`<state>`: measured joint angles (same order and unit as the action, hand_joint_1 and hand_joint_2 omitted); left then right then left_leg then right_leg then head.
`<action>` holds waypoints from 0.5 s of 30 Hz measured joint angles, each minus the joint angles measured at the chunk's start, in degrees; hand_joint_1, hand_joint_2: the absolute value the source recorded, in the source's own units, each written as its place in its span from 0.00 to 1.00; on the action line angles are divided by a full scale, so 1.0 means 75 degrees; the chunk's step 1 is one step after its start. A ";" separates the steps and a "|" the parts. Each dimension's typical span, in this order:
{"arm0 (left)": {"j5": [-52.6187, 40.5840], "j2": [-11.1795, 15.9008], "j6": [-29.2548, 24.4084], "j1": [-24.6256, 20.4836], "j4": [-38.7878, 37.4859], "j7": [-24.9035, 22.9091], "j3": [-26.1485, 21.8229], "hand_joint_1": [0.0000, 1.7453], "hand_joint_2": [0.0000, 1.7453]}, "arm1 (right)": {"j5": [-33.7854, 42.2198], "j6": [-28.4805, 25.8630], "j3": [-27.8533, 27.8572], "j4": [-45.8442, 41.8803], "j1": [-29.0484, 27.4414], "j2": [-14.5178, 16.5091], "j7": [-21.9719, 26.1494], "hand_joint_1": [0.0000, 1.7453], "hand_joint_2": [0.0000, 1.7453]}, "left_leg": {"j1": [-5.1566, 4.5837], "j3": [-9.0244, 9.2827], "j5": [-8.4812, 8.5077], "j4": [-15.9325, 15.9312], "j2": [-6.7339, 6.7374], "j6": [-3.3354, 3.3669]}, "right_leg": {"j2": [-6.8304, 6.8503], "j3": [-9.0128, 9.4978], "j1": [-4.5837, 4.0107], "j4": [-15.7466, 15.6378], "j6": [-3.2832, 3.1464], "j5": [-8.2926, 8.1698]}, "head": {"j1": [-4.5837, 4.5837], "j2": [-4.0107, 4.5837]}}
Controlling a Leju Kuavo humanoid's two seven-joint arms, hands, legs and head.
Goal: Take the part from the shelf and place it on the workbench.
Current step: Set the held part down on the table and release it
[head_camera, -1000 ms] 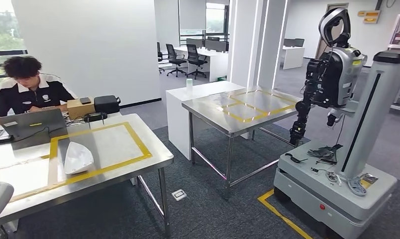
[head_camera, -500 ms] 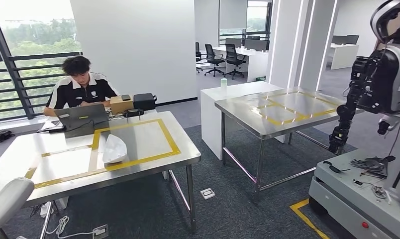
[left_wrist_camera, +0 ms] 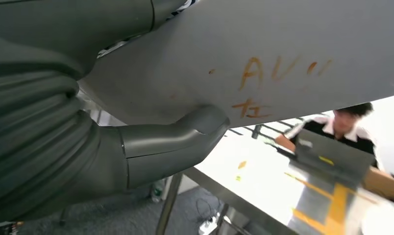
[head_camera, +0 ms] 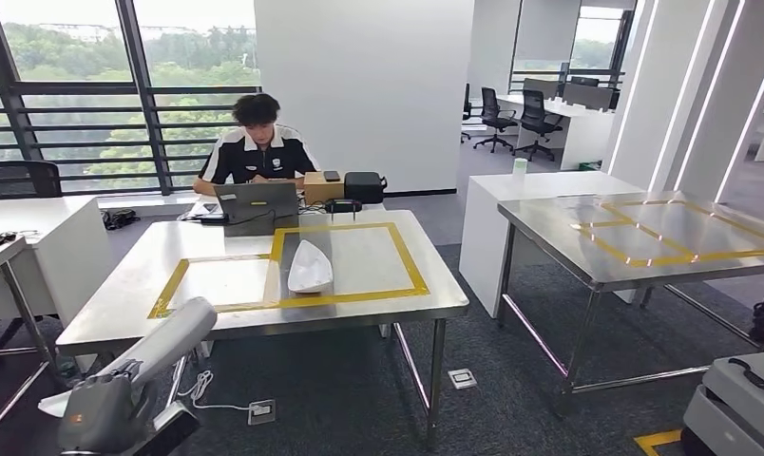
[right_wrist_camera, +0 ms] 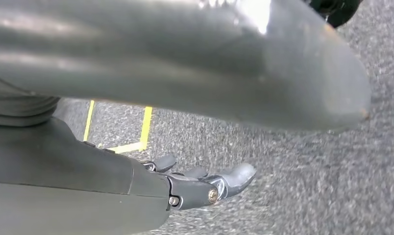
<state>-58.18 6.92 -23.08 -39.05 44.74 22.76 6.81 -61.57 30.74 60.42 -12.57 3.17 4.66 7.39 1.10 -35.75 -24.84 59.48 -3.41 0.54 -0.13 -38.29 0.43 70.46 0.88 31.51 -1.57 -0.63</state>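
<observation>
Here, the left hand carries one grey part in front of the workbench.

The left hand (left_wrist_camera: 136,156) presses its thumb up against the underside of the part (left_wrist_camera: 263,58), which bears orange marks; the right hand (right_wrist_camera: 185,188) is empty, over the carpet. The steel workbench (head_camera: 122,309) stands ahead, a white shell (head_camera: 310,269) lying inside its yellow tape frame. A person (head_camera: 259,152) sits behind it at a laptop (head_camera: 257,203).

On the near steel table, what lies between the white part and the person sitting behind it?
In the head view, an open grey laptop stands between the white part and the person.
</observation>
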 joint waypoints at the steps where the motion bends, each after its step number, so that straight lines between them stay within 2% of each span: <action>1: 0.0012 -0.0078 0.0101 -0.0134 -0.0088 0.0012 0.0122 0.85 1.00 | 0.0020 0.0001 0.0015 0.0000 0.0013 0.0000 -0.0030 0.00 0.00 | -0.0003 -0.0005 0.0001 0.0014 -0.0043 -0.0017 | -0.0033 0.0217 0.0008 -0.0536 -0.0013 -0.0261 | -0.0001 0.0000; 2: 0.0037 -0.0135 0.0208 -0.0285 -0.0178 0.0028 0.0230 0.85 1.00 | 0.0035 0.0001 0.0031 0.0000 0.0024 0.0001 -0.0060 0.00 0.00 | -0.0015 -0.0019 0.0001 0.0033 -0.0091 -0.0048 | -0.0064 0.0397 0.0012 -0.0983 -0.0027 -0.0451 | -0.0002 0.0000; 4: 0.0097 -0.0227 0.0395 -0.0581 -0.0354 0.0072 0.0417 0.85 1.00 | 0.0046 0.0000 0.0064 0.0000 0.0026 0.0002 -0.0099 0.00 0.00 | -0.0033 -0.0048 0.0013 0.0041 -0.0145 -0.0131 | -0.0108 0.0538 0.0004 -0.1396 -0.0059 -0.0573 | -0.0002 0.0000; 5: 0.0130 -0.0260 0.0464 -0.0708 -0.0433 0.0089 0.0491 0.85 1.00 | 0.0045 -0.0001 0.0081 0.0000 0.0023 0.0004 -0.0107 0.00 0.00 | -0.0039 -0.0057 0.0016 0.0038 -0.0154 -0.0115 | -0.0105 0.0534 -0.0003 -0.1422 -0.0068 -0.0593 | -0.0002 0.0000; 8: 0.0209 -0.0351 0.0539 -0.1012 -0.0598 0.0117 0.0648 0.85 1.00 | 0.0044 -0.0001 0.0135 0.0000 0.0018 0.0006 -0.0084 0.00 0.00 | -0.0040 -0.0042 0.0023 0.0006 -0.0110 0.0060 | -0.0132 0.0521 -0.0017 -0.1458 -0.0089 -0.0635 | -0.0004 0.0000; 11: 0.0267 -0.0440 0.0580 -0.1295 -0.0734 0.0119 0.0754 0.85 1.00 | 0.0036 -0.0001 0.0165 0.0000 0.0006 0.0010 -0.0076 0.00 0.00 | -0.0043 -0.0012 0.0044 -0.0037 -0.0066 0.0053 | -0.0161 0.0513 -0.0017 -0.1457 -0.0127 -0.0650 | -0.0004 0.0000; 15: 0.0279 -0.0521 0.0665 -0.1573 -0.0875 0.0112 0.0874 0.85 1.00 | 0.0025 -0.0001 0.0168 0.0000 0.0000 0.0049 -0.0057 0.00 0.00 | -0.0052 -0.0009 0.0046 -0.0039 -0.0059 0.0052 | -0.0169 0.0510 -0.0007 -0.1456 -0.0133 -0.0654 | -0.0004 0.0000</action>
<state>-56.08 3.01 -18.09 -50.85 38.18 23.61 13.37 -61.39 30.73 61.68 -12.57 3.17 5.02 6.96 0.71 -35.82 -24.49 59.18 -3.85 0.93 -1.40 -34.47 0.38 59.55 -0.12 26.61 -1.60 -0.63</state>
